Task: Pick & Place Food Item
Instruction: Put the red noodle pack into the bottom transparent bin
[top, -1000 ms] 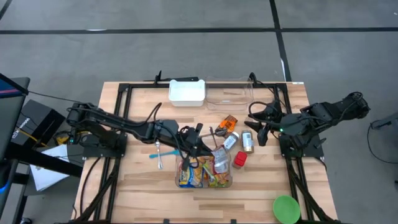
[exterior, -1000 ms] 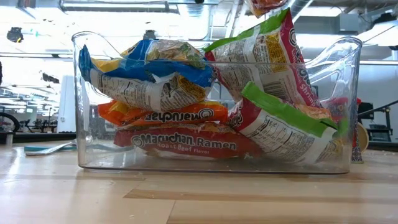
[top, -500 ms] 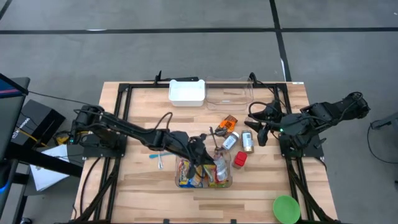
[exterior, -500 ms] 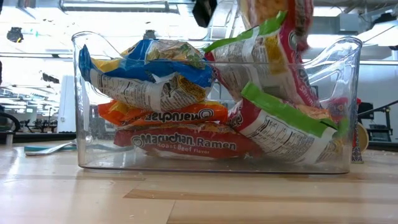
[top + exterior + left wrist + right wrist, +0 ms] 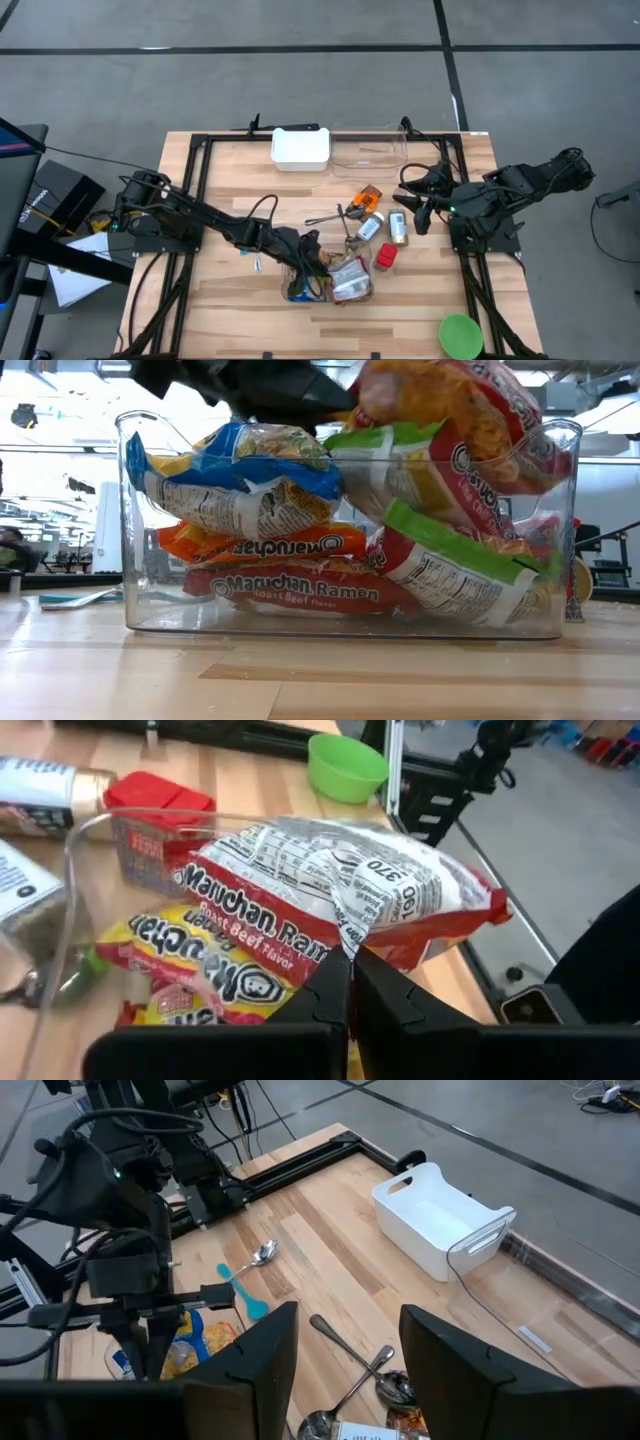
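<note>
Lowered since earlier, left end effector [image 5: 350, 982] pinches a ramen packet [image 5: 340, 900] over the clear bin [image 5: 345, 525]; right end effector [image 5: 345, 1355] waits half-open.

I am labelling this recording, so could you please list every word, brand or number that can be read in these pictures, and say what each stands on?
"Maruchan Ramen" on the red ramen packet pinched by the left gripper.
"370" on that packet's white back.
"Maruchan" on the yellow packet beneath it.
"Maruchan Ramen, Roast Beef Flavor" on the bottom red packet in the clear bin.
"Maruchan", upside down, on the orange packet.
Nutrition panels, the bottle and can labels: too small to read.
</note>
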`<control>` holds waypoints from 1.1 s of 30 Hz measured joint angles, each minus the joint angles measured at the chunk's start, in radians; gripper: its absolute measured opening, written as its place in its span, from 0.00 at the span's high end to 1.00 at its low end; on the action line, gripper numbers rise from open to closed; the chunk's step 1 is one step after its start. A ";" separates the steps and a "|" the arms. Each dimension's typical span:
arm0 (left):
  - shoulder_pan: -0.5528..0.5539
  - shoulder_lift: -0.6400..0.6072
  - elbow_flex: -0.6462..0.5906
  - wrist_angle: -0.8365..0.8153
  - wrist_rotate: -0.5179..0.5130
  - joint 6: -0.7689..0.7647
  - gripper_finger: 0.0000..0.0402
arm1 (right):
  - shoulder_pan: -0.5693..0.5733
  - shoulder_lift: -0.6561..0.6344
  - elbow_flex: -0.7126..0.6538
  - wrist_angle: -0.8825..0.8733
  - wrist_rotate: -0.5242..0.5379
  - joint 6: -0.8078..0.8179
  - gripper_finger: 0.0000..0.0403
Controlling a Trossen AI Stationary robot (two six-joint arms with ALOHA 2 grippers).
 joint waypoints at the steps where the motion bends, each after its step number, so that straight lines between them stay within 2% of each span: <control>1: 0.000 0.000 -0.008 0.008 -0.001 -0.002 1.00 | 0.000 0.000 0.000 0.000 0.000 -0.003 0.58; 17: 0.049 -0.033 -0.053 -0.005 -0.069 -0.005 1.00 | 0.000 0.000 0.000 0.000 -0.004 0.000 0.58; 23: 0.058 -0.081 -0.053 -0.086 -0.068 0.022 0.99 | 0.000 0.000 0.000 -0.006 -0.004 0.000 0.58; 28: 0.052 -0.108 -0.053 -0.111 -0.055 0.028 0.94 | 0.000 0.000 0.000 -0.007 -0.004 -0.005 0.58; 33: 0.047 -0.119 -0.053 -0.112 -0.050 0.029 0.83 | 0.000 0.000 0.000 -0.007 -0.004 -0.008 0.58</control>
